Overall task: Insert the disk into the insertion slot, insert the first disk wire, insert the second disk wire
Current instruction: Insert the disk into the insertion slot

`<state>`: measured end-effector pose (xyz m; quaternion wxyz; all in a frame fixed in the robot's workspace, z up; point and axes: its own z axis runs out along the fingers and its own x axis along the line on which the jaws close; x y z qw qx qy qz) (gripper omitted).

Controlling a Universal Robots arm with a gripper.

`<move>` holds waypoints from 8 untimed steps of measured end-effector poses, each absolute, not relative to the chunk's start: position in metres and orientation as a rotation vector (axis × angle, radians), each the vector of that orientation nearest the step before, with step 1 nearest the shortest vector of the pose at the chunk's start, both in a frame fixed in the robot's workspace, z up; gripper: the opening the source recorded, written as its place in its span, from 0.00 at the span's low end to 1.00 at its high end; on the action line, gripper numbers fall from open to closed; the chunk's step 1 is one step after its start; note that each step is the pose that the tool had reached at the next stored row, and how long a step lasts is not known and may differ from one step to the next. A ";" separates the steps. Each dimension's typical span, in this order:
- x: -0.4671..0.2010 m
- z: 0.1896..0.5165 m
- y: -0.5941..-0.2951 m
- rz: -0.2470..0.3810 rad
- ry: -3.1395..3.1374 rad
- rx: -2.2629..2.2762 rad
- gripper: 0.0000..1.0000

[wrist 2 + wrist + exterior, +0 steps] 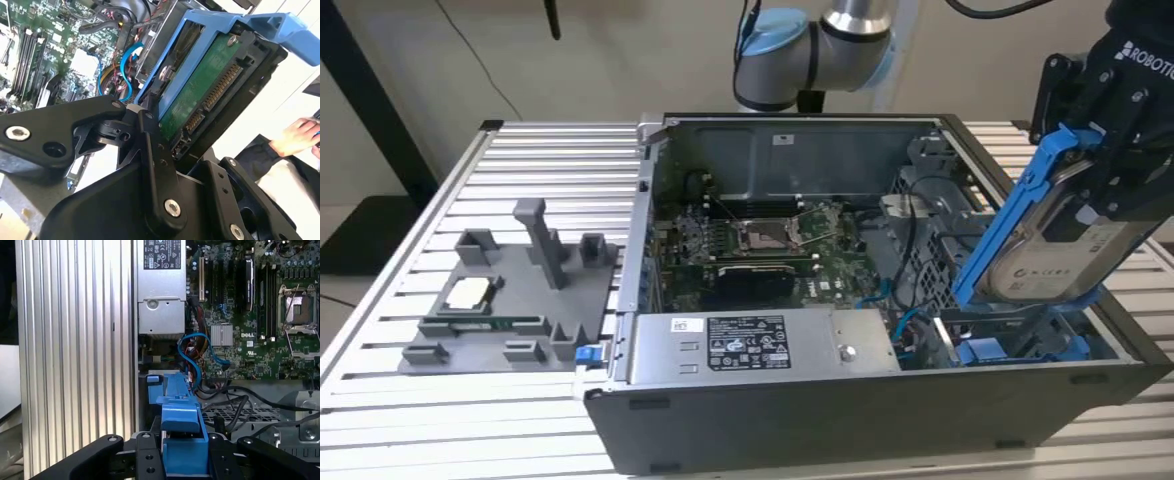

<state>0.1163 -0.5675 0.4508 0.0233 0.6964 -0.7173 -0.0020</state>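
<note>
My gripper [1101, 185] is shut on the disk [1041, 255], a silver drive in a bright blue frame. It holds the disk tilted steeply, lower end down, over the exterior view's right end of the open computer case. The insertion slot [1021, 350], a dark bay with blue clips, lies just under that lower end. In the second wrist view the disk's green board and connector [200, 85] sit between my black fingers [150, 130]. The first wrist view has the blue frame [180, 435] edge-on in my gripper [185, 452]. Blue wires [192, 355] curl loose beside the bay.
Inside the case sit the grey power-supply box [747, 345] and the motherboard [761, 245]. A grey fixture tray [507, 300] with small parts lies on the slatted table [547, 160] at the exterior view's left. A person's hand [300, 137] is beyond the disk.
</note>
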 end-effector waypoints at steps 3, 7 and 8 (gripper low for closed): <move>0.116 0.450 -0.567 -0.006 -2.221 2.156 0.33; 0.116 0.448 -0.568 -0.006 -2.221 2.156 0.33; 0.116 0.447 -0.568 -0.006 -2.221 2.156 0.33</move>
